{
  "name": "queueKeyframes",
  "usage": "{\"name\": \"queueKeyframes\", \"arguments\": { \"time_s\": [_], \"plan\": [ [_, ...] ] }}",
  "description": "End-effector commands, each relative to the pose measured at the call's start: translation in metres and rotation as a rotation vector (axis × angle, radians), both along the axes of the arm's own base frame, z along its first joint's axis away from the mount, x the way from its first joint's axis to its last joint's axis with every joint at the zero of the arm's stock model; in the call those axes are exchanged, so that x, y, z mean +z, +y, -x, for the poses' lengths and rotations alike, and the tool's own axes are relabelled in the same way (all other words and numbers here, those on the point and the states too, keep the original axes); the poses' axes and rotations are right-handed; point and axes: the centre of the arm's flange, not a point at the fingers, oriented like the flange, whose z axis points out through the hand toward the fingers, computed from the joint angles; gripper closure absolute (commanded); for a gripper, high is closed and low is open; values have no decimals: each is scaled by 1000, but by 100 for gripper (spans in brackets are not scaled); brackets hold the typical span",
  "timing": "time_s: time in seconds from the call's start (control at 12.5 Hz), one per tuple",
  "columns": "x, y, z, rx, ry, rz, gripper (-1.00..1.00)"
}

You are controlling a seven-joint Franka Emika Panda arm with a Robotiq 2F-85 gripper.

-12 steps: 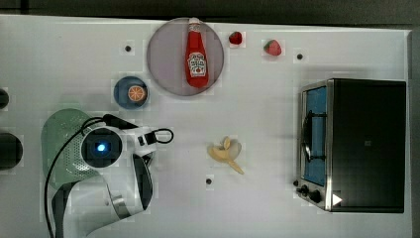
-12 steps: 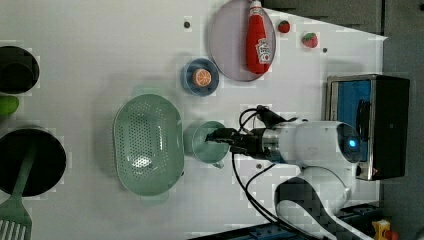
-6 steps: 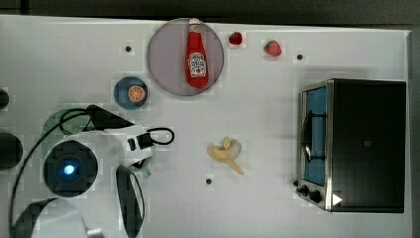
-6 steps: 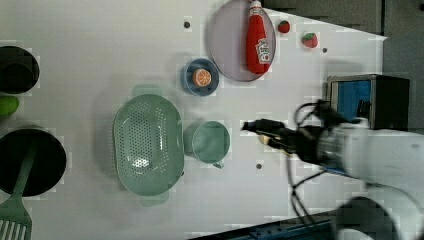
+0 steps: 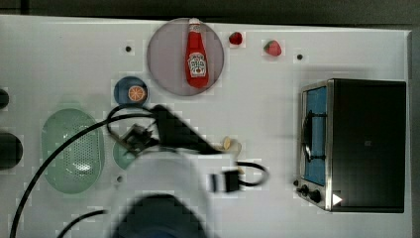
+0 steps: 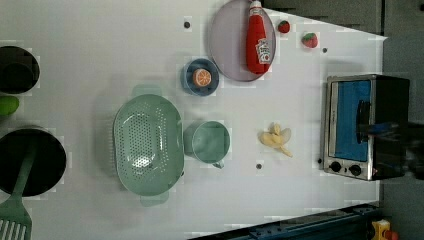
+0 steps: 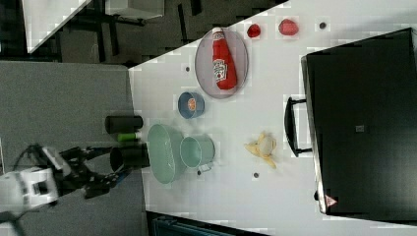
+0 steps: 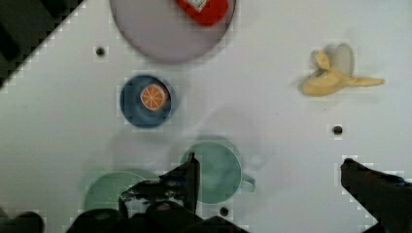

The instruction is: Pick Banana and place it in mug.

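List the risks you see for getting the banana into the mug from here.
1. The banana lies flat with its peel splayed, so the open gripper may catch only a flap and drop it.
2. The mug sits right against the strainer, with the blue bowl nearby; a loose release could land in the wrong container.
3. The toaster oven stands beside the banana, so a wide approach might clip it.

In the left view, the mug (image 6: 210, 141) sits between the strainer (image 6: 147, 143) and the banana (image 6: 275, 139); oven (image 6: 365, 125) rightmost.
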Motion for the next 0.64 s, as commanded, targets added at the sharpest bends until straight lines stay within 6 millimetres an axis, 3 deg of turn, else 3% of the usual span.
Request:
{"name": "queueKeyframes", "arguments": {
  "time_s": [0.08,0.24,0.64],
  "plan": [
    [11,-59,-10,-64,40,58,-100],
    [23,-91,-8,-44,29,162,-100],
    [15,-88,-3,-131,104,131,-100]
  ]
}}
